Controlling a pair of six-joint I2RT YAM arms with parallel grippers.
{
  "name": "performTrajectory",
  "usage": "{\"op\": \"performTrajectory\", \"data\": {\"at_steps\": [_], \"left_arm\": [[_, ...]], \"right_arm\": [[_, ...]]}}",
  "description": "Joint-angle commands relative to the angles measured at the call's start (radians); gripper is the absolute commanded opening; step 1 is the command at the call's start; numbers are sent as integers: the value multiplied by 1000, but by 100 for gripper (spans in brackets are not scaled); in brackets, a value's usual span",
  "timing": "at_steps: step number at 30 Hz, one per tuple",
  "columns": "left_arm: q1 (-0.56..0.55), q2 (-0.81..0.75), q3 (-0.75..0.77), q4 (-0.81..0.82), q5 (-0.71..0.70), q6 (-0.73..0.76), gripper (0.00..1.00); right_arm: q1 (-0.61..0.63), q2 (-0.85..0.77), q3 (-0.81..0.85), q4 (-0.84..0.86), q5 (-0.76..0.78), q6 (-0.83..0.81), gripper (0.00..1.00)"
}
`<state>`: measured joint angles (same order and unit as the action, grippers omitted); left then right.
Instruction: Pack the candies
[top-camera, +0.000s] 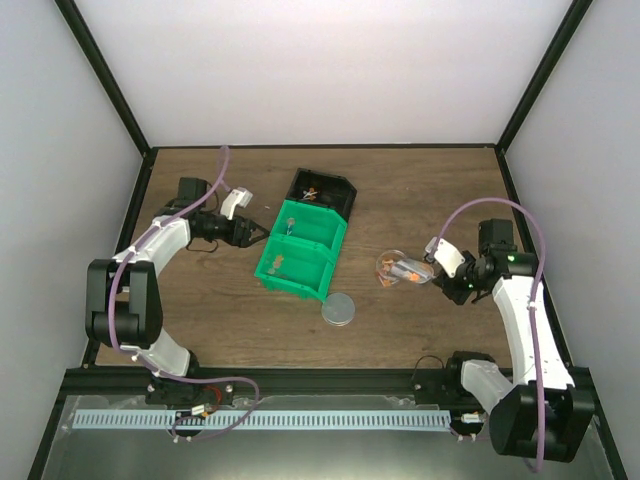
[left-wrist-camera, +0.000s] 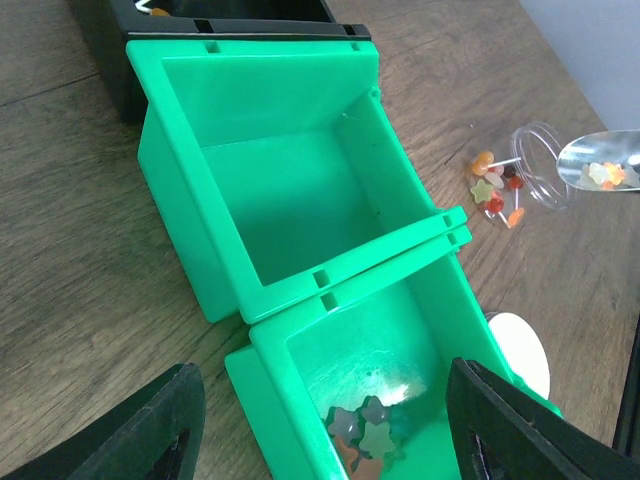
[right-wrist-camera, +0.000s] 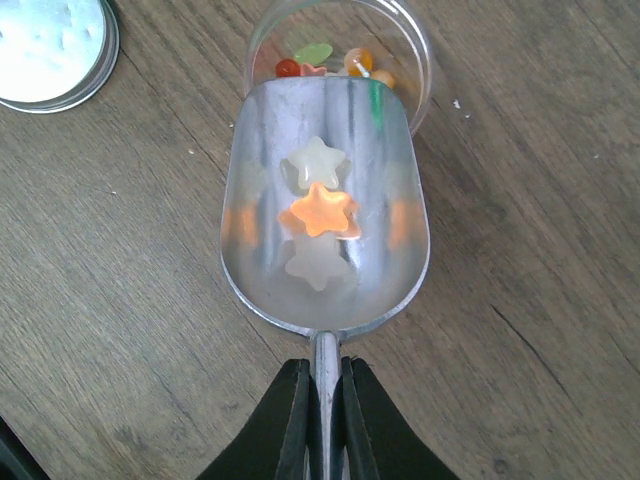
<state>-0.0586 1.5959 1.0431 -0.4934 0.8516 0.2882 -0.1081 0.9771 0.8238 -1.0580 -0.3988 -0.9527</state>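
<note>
My right gripper (right-wrist-camera: 322, 372) clamps the small silver metal scoop (right-wrist-camera: 258, 262) by its handle; three star-shaped candies (right-wrist-camera: 318, 208) sit in it, at the mouth of the clear plastic jar (right-wrist-camera: 421, 62). My left gripper (left-wrist-camera: 330, 430) gapes, well apart from the jar. If I tilt the scoop sideways, they would likely spill.

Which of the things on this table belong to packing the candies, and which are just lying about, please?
For the job: candies, silver scoop held by the right gripper, clear jar, green bins.
Lying about just now: grey lid, black bin, the open left gripper.
</note>
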Motion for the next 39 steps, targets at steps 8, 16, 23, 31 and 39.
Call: {"op": "performTrajectory", "data": {"at_steps": [8, 16, 23, 31, 39], "left_arm": [[5, -17, -23, 41, 30, -6, 69], [5, -12, -32, 53, 27, -8, 68], [5, -4, -35, 56, 9, -11, 68], [5, -3, -40, 47, -14, 0, 68], [-2, -11, -46, -2, -66, 55, 69]], "right_arm": [[1, 49, 117, -73, 51, -45, 1], [19, 69, 150, -113, 87, -72, 1], [50, 100, 183, -131, 115, -64, 1], [72, 122, 215, -152, 135, -61, 1], [79, 126, 279, -157, 96, -56, 1]]}}
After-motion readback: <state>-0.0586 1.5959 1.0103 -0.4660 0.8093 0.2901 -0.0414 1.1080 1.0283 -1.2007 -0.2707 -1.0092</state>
